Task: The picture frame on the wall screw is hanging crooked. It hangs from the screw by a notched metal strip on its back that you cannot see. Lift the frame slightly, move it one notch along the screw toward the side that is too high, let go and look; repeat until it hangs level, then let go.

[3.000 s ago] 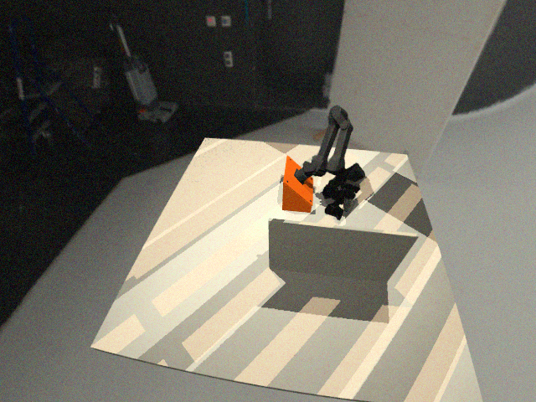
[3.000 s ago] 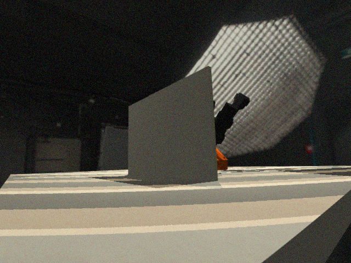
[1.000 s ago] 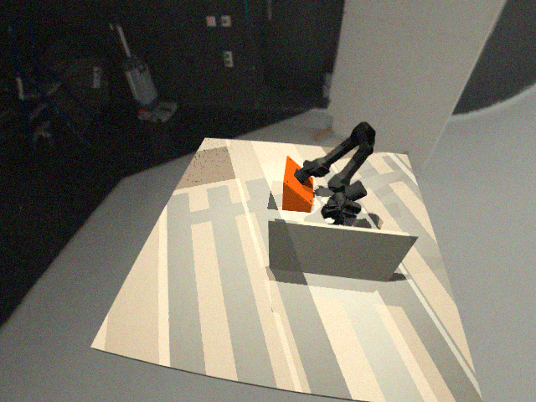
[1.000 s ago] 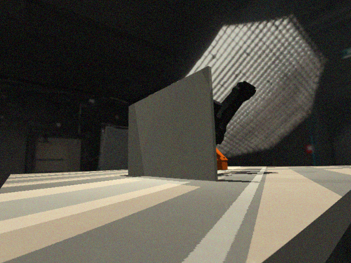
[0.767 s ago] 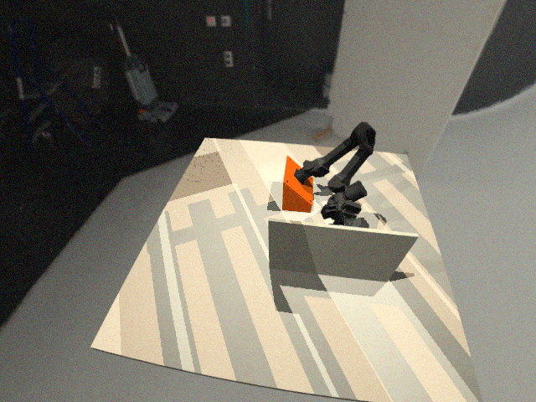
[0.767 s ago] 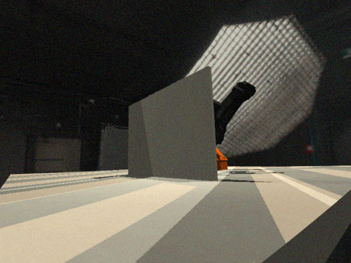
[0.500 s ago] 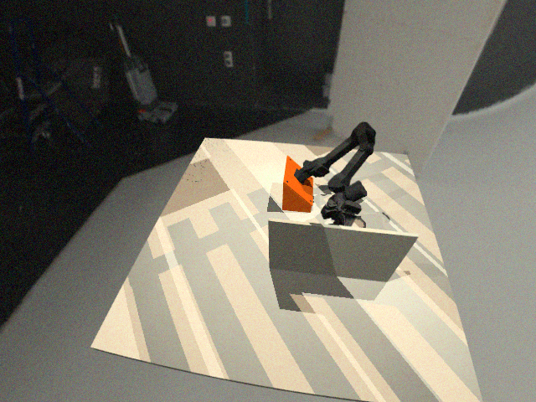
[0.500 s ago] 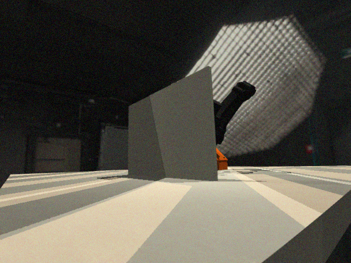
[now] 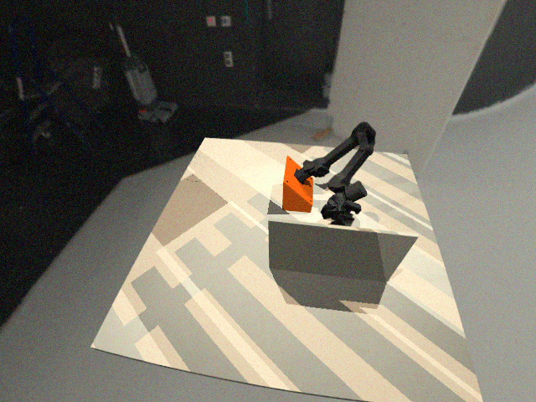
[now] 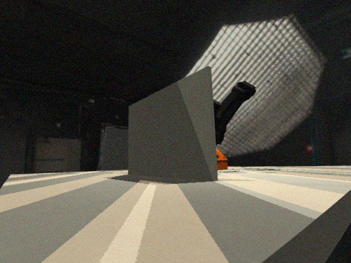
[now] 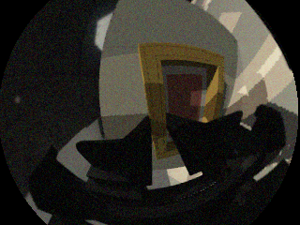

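Observation:
The picture frame (image 11: 152, 88) has a yellow border around a dark red picture. It shows only in the wrist view, hanging on a pale grey wall panel (image 11: 126, 69). Its top bar slopes slightly down to the right there. My gripper (image 11: 157, 116) (image 9: 299, 174) is shut on the frame's lower left part, one dark finger on each side of the yellow bar. In the top view the gripper is behind the grey wall panel, which hides the frame. The screw and the notched strip are hidden.
The large grey wall panel stands on the striped mat (image 9: 242, 311) in front of the arm's base (image 9: 342, 208). In the exterior view it hides most of the orange base and the gripper. A white pillar (image 9: 402, 64) rises behind.

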Motion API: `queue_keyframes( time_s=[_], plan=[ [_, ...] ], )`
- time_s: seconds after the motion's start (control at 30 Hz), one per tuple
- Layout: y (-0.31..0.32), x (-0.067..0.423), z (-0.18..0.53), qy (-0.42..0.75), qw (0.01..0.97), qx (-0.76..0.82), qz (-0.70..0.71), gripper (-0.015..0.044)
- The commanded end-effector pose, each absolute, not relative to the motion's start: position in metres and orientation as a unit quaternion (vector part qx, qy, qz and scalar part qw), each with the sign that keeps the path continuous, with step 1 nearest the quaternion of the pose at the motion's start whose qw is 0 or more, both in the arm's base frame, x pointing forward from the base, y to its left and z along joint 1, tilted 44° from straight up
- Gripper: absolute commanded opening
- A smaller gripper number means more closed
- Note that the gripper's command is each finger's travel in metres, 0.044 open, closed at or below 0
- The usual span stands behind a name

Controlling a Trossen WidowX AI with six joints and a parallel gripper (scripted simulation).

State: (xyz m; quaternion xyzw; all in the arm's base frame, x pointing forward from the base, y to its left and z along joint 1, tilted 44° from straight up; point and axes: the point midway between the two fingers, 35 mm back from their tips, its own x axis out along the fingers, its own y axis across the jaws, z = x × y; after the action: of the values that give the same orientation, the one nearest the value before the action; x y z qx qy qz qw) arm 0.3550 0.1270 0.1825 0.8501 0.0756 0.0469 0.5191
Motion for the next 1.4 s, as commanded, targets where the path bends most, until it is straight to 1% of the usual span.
queue_keyframes(
  time_s=[0.0,1.37],
  plan=[
    [0.1272,0.3552,0.1828,0.076,0.518,0.85,0.047,0.0],
    [0.122,0.356,0.1925,0.076,0.518,0.85,0.048,0.0]
  ],
)
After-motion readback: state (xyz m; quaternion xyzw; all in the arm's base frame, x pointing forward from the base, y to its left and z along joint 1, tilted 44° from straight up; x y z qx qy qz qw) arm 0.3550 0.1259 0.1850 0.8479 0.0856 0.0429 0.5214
